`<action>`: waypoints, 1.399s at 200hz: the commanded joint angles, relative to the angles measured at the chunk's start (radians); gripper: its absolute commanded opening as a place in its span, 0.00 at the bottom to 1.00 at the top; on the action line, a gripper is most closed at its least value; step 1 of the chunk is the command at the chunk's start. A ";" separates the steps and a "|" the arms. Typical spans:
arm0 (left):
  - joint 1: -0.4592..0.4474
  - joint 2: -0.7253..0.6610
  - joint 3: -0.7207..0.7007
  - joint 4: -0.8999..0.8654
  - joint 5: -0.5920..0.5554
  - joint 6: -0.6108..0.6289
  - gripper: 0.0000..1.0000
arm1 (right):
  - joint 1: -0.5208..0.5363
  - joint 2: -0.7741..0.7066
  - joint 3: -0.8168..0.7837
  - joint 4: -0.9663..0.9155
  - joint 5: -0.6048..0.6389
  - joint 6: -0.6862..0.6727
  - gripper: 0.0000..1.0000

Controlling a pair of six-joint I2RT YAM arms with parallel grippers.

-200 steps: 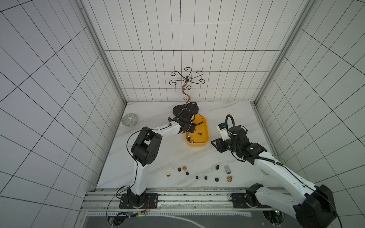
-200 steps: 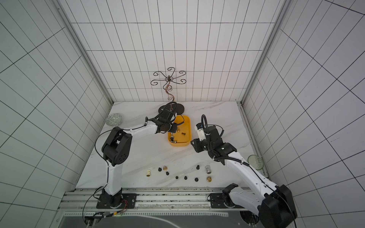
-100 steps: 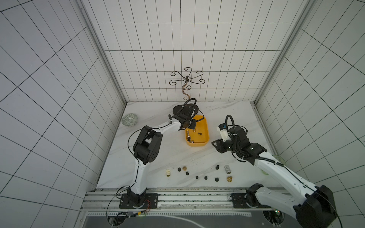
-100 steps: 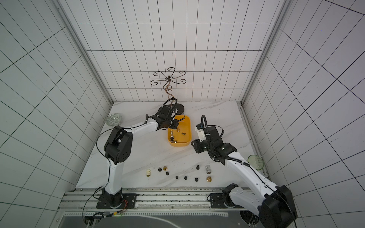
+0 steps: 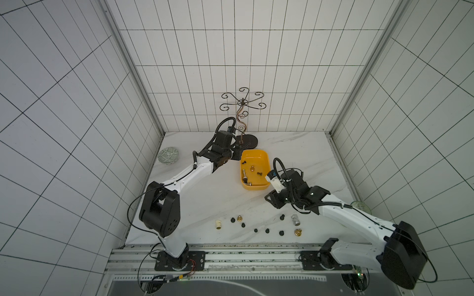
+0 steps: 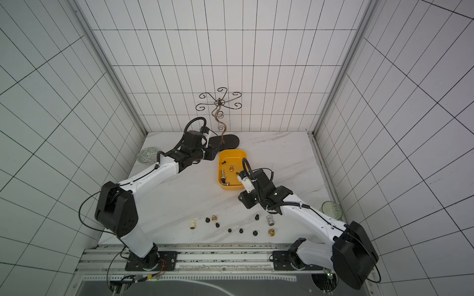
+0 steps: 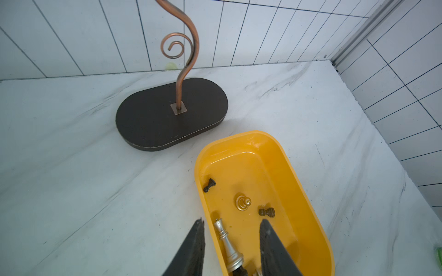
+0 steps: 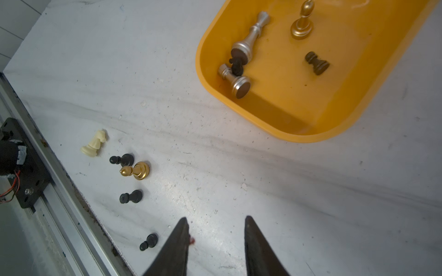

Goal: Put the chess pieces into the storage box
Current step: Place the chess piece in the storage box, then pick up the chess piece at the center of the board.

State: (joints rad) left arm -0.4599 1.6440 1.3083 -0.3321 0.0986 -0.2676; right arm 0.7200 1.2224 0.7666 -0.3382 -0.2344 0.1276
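Left end effector [image 7: 231, 221] spread and empty above the edge of the storage box [image 7: 263, 167], silver queen [image 7: 227, 242] lying inside below. Right end effector [image 8: 216, 218] spread, empty, over worktop [image 8: 287, 191] between storage box and loose chess pieces [image 8: 137, 170]

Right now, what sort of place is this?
Likely a robot lab test cell, not a home: white tiled walls enclose a marble-look tabletop, and two robot arms are bolted to an aluminium rail along its front.
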 commanded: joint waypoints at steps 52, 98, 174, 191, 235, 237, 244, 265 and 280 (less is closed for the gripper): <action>0.100 -0.258 -0.362 0.039 -0.036 -0.074 0.40 | 0.218 0.159 0.152 0.084 0.025 -0.074 0.39; 0.143 -0.351 -0.479 0.037 -0.039 -0.104 0.40 | 0.308 0.266 0.200 0.119 0.024 -0.088 0.39; 0.186 -0.441 -0.578 0.025 -0.044 -0.119 0.41 | 0.380 0.408 0.276 0.151 0.071 -0.096 0.37; 0.187 -0.446 -0.586 0.025 -0.043 -0.120 0.41 | 0.381 0.422 0.282 0.151 0.086 -0.098 0.36; 0.188 -0.464 -0.598 0.031 -0.037 -0.122 0.41 | 0.381 0.446 0.281 0.152 0.113 -0.092 0.35; 0.188 -0.464 -0.598 0.031 -0.038 -0.122 0.41 | 0.381 0.448 0.280 0.151 0.114 -0.092 0.35; 0.188 -0.466 -0.599 0.031 -0.037 -0.122 0.41 | 0.381 0.451 0.282 0.152 0.116 -0.092 0.34; 0.188 -0.466 -0.603 0.029 -0.038 -0.122 0.41 | 0.381 0.467 0.284 0.156 0.116 -0.092 0.33; 0.188 -0.464 -0.604 0.031 -0.034 -0.122 0.41 | 0.381 0.477 0.285 0.160 0.113 -0.094 0.31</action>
State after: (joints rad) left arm -0.2775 1.1957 0.7166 -0.3168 0.0708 -0.3786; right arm 1.0939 1.6726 0.9440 -0.1883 -0.1364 0.0502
